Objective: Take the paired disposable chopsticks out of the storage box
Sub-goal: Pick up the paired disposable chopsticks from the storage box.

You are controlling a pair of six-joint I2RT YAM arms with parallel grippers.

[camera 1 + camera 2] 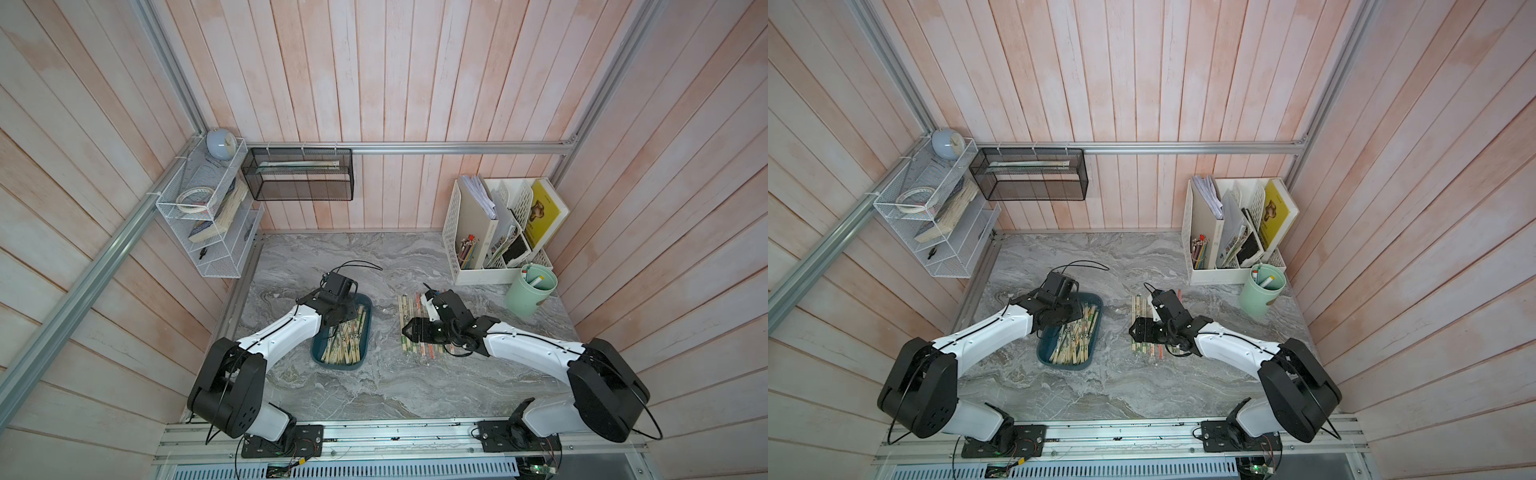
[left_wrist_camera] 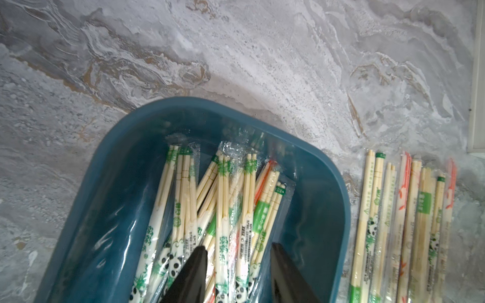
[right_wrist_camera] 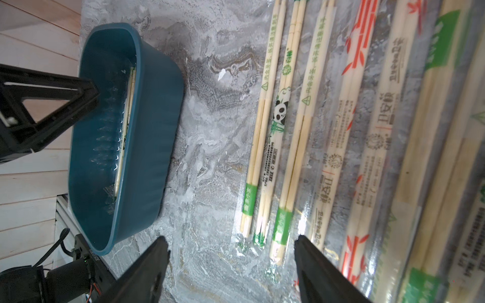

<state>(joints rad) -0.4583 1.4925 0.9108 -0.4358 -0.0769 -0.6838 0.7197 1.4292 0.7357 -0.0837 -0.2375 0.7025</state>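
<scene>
Staged desk nook inside a test rig — plank walls, aluminium framing, marble-look tabletop, white file organiser.

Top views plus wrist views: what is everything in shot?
storage box: one, dark teal, left-centre of table
chopstick pairs in box: many, pale bamboo, clear sleeves, piled
chopstick pairs on table: several, same kind, row beside box
table: one, grey marble
file organiser: one, white, back right corner
yellow book: one, in organiser
coloured pencils: several, in organiser
cup: one, mint green, before organiser, holding pens
mesh basket: one, black, back wall
wire shelf: one, white, left wall
clock: one, pale blue, atop shelf
left gripper: one, black, open over box's chopsticks
right gripper: one, black, open at table row's edge
</scene>
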